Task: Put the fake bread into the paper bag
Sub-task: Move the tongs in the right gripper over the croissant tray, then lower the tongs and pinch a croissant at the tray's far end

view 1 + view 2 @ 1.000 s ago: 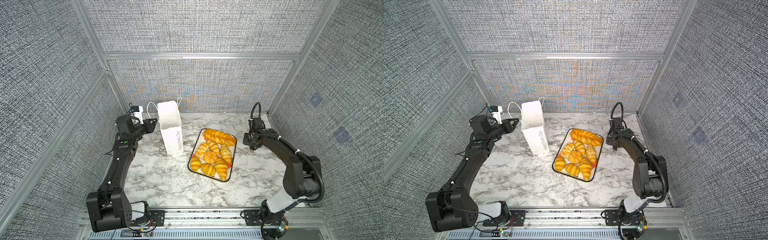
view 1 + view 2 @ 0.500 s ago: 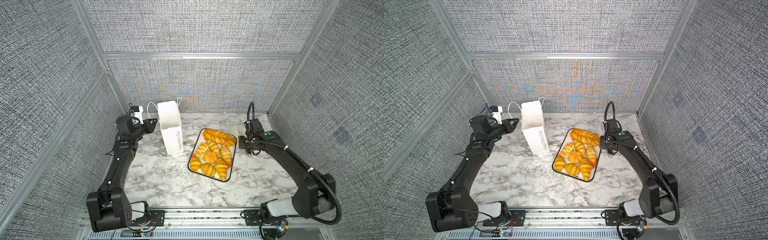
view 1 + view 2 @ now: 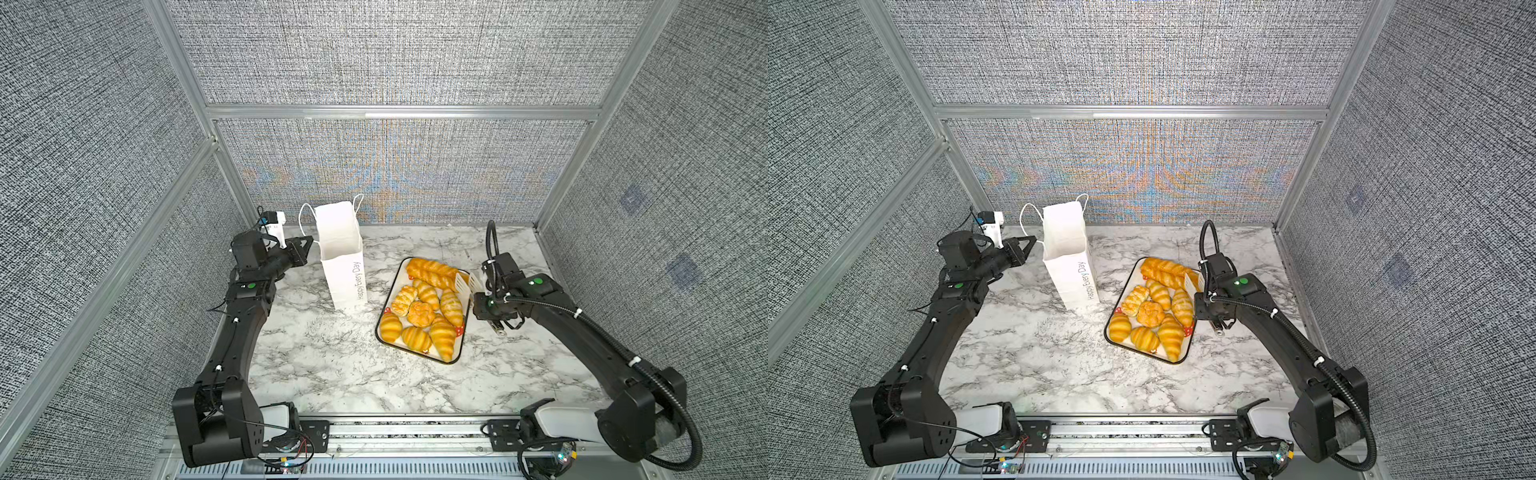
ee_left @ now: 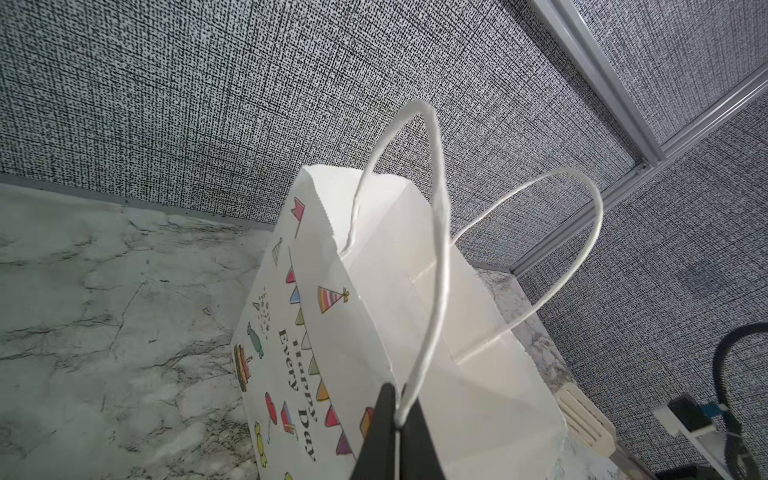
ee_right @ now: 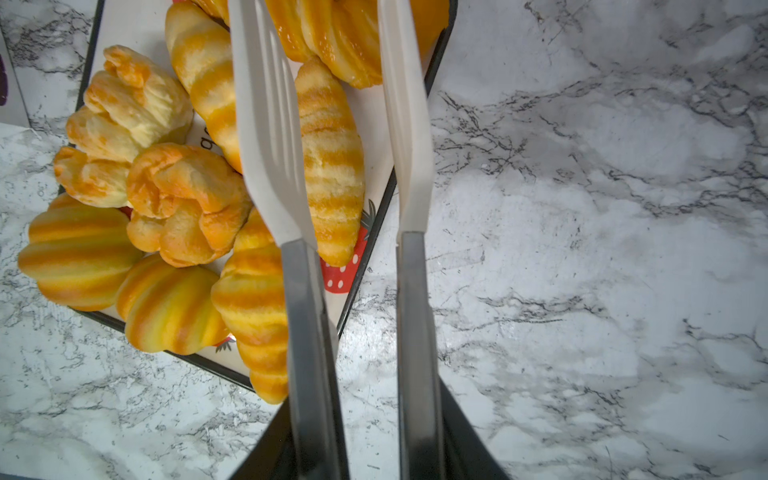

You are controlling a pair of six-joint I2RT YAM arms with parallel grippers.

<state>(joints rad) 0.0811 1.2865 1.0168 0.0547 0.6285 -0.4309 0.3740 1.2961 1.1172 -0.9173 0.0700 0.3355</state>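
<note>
left gripper [image 4: 398, 411] clamps the paper bag [image 4: 286, 332] by its handle [image 4: 440, 270]; right gripper [image 5: 370, 449] holds tongs [image 5: 270, 166] (blades apart) over fake bread [image 5: 187, 199]

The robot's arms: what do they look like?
The left arm and right arm are matte black with boxy joints and a green dot near each wrist. A thin wire, tied with white ties, runs along the left; the right carries a thick ribbed hose.

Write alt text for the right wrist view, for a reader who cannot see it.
White tongs with grey handles, blades apart, reach over the edge of a black-rimmed tray crowded with glossy orange toy bread on a marble table.
</note>
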